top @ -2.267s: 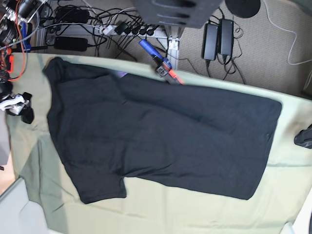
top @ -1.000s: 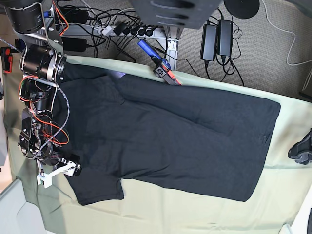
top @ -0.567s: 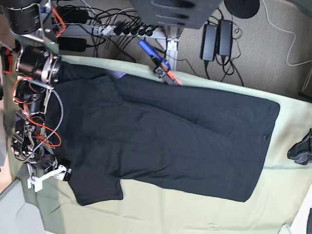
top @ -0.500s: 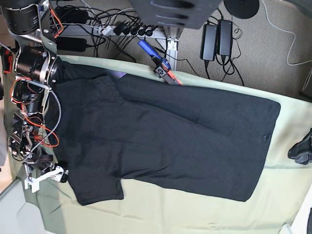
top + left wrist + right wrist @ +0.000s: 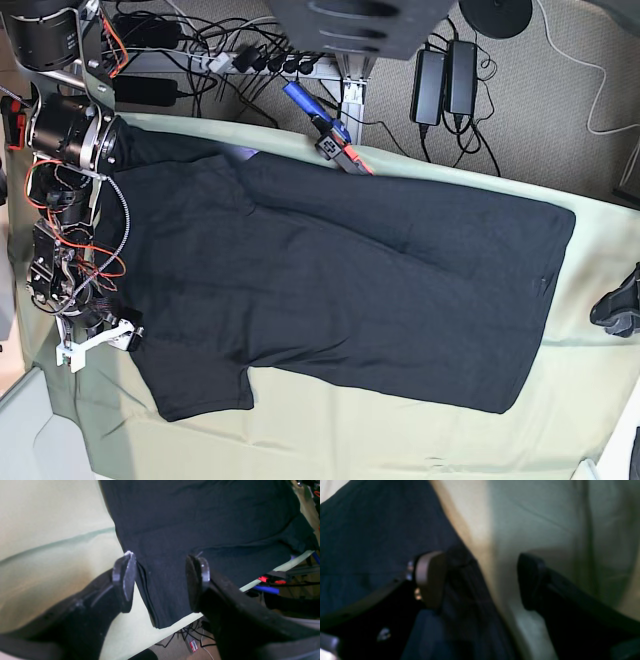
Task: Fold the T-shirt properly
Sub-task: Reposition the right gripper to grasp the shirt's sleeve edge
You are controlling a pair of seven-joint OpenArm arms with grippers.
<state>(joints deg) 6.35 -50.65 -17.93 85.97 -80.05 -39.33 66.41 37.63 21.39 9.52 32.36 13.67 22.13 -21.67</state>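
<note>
The T-shirt (image 5: 330, 280) lies spread flat, plain black side up, on the pale green cloth of the table (image 5: 340, 440). Its long axis runs left to right across the base view: the sleeves and shoulders are at the left end, the hem at the right.

The right pincer (image 5: 98, 345) sits at the shirt's left edge, beside the near sleeve. In its wrist view the pincer (image 5: 480, 580) is released, jaws wide. One jaw is over dark fabric, the other over bare cloth, so the shirt's edge runs between them.

The left pincer (image 5: 160, 580) is also released, with nothing held. It straddles the hem (image 5: 150, 600) by the far right corner, though in the base view only a dark part of it shows at the right edge.

So each arm is nearest its own end of the shirt. Any grasp probably means closing straight onto the edge already between the jaws.
</note>
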